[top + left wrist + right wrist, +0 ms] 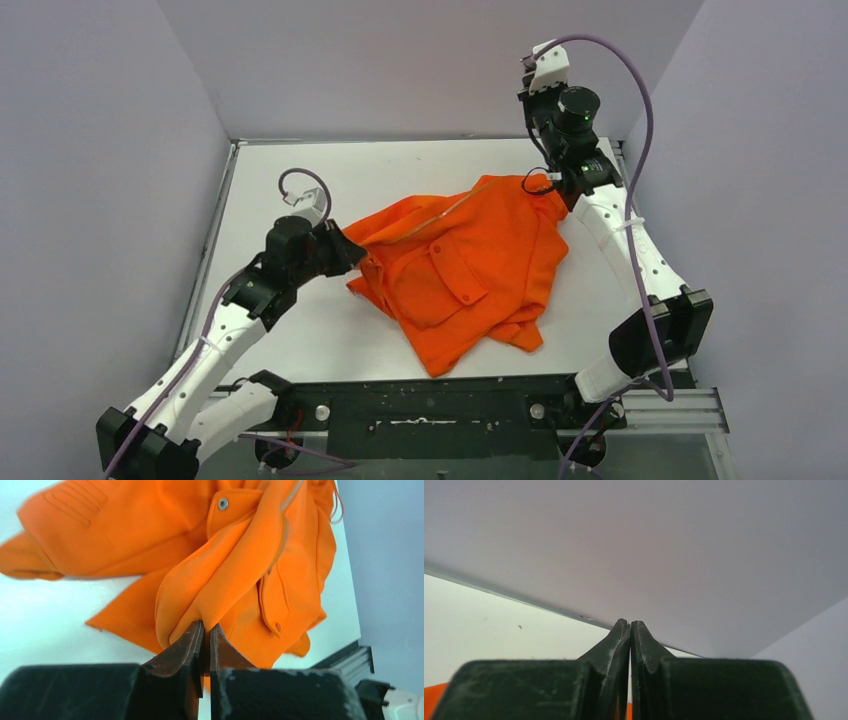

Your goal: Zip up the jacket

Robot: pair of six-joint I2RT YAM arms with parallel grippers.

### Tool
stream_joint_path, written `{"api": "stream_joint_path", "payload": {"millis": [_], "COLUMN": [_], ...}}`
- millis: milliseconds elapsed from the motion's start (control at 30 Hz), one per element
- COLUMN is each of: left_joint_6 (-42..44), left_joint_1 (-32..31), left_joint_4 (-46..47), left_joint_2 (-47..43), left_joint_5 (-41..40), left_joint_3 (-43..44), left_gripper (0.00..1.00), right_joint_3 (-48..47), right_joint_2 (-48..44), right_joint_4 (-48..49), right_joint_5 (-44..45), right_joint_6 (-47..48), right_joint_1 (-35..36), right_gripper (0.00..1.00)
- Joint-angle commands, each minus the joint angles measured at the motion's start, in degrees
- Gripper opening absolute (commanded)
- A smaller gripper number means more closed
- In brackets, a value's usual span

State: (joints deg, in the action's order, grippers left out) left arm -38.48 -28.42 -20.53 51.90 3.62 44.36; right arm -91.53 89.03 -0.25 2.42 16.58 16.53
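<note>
The jacket (pixel 460 270), small and bright orange, is lying crumpled in the middle of the white table (pixel 300 330), with one flap pocket (pixel 455 268) facing up and a sleeve bunching toward the near edge. The left gripper (pixel 206 627) is pinching a thick fold of the front edge at the jacket's left side, its fingers pressed tight on the cloth; the zipper (pixel 280 535) is running away from that fold, curving and slack, beside a silver snap (pixel 223 503). The right gripper (pixel 545 185) is holding nothing, up in the air beyond the far right corner. Its wrist view is showing the fingers closed together with orange low between them, but that is the jacket lying below, and it is gripping nothing. Only the left arm is holding and moving the garment before zipping. Doing this well is calling for taking a second hold and pulling the two holds gently apart until the zipper line is lying straight and both front edges are sitting side by side. The slider is not showing clearly, so finding it comes next.
</note>
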Motion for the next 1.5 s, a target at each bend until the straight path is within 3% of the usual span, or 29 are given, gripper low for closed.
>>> {"api": "stream_joint_path", "payload": {"millis": [0,200,333,600,700,967,1200,1467], "left_joint_6": [3.3,4.0,3.9,4.6,5.6,7.8,9.3,10.0], "left_joint_1": [6.1,15.0,19.0,23.0,23.1,23.1,22.8,20.7], "left_joint_4": [4.9,4.0,2.6,2.1,1.2,-1.2,-3.5,-3.1], "left_joint_2": [4.3,10.3,13.4,15.3,15.6,12.5,8.8,3.9], "left_joint_5": [3.8,5.9,6.4,3.4,2.6,-2.1,-2.6,2.8], "left_joint_3": [7.2,14.6,18.6,18.5,17.3,13.5,12.6,7.6], "left_gripper": [0.0,0.0,0.0,0.0,0.1,0.47,0.54,0.55], "right_joint_3": [0.5,16.5,24.9,39.7,43.0,50.1,50.9,47.2], "right_joint_2": [-3.6,-11.5,-14.7,-19.5,-20.6,-21.4,-14.5,-2.3], "right_joint_4": [0.4,4.9,3.8,2.3,1.0,-0.2,4.2,5.0], "right_joint_5": [-6.9,-11.5,-13.4,-14.5,-14.2,-11.3,-8.6,-2.8], "right_joint_6": [-9.0,-22.0,-30.8,-36.7,-37.6,-40.6,-42.3,-42.1], "right_joint_1": [0.0,0.9,2.6,9.4,12.0,15.9,16.7,16.8], "right_gripper": [0.0,0.1,0.27,0.47,0.51,0.56,0.56,0.58]}}
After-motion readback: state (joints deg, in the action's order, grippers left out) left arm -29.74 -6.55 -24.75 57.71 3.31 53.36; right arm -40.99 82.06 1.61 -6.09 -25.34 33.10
